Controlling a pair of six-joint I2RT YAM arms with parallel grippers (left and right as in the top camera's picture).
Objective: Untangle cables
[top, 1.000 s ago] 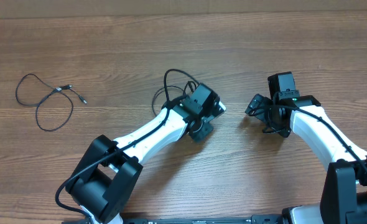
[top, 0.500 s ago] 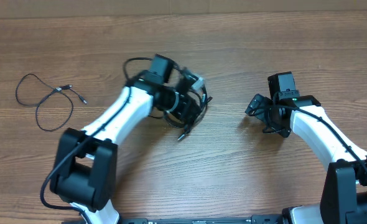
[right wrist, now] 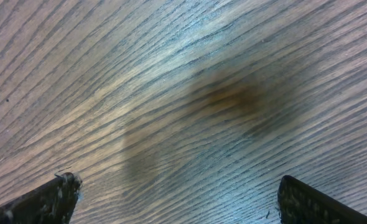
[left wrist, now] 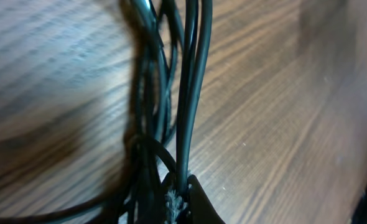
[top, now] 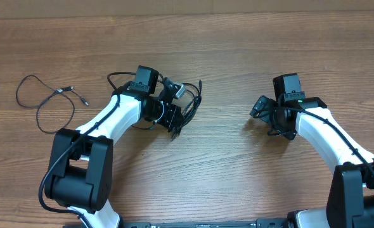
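Obs: left gripper (left wrist: 180, 198) clamped tight on a bundle of black cables (left wrist: 191, 93), with the strands running up from its fingertips. The bundle sits near the middle of the table (top: 238, 50), slightly toward the far edge. A loose cable (top: 46, 101) lies in open loops near the left edge, well apart. The right gripper (right wrist: 180, 202) has its jaws spread wide, holding nothing, over bare wood in the right half.

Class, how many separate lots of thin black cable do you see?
2: one loose cable lying alone at the table's left side; one tangled bunch gripped in the left hand near the middle. The bunch may hide more cords.
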